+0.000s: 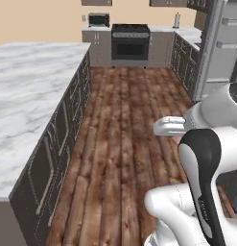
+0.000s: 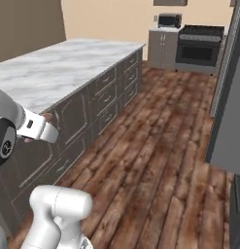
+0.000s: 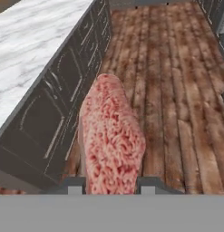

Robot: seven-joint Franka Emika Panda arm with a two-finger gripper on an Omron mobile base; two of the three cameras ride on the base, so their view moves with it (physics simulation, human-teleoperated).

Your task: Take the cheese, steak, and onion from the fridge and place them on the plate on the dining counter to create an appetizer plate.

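In the hand view my gripper [image 3: 111, 185] is shut on the steak [image 3: 111, 136], a pinkish slab that stands on edge between the two finger tips and hangs above the wooden floor. The dining counter [image 3: 27, 50], white marble with grey veins, lies to the left of the steak; it also runs along the left of the left base view [image 1: 29, 96] and the right base view [image 2: 58, 68]. The grey fridge [image 1: 220, 43] stands at the far right, its door [image 2: 228, 97] edge-on. My white hand [image 1: 170, 126] points forward and down along the aisle. The cheese, onion and plate are out of view.
Dark drawer fronts [image 1: 67, 125] line the counter's side next to the hand. A plank floor aisle [image 1: 124, 120] runs to a black oven [image 1: 130, 43] and a microwave [image 1: 99, 19] at the back wall. More dark cabinets [image 1: 184, 57] stand beside the fridge.
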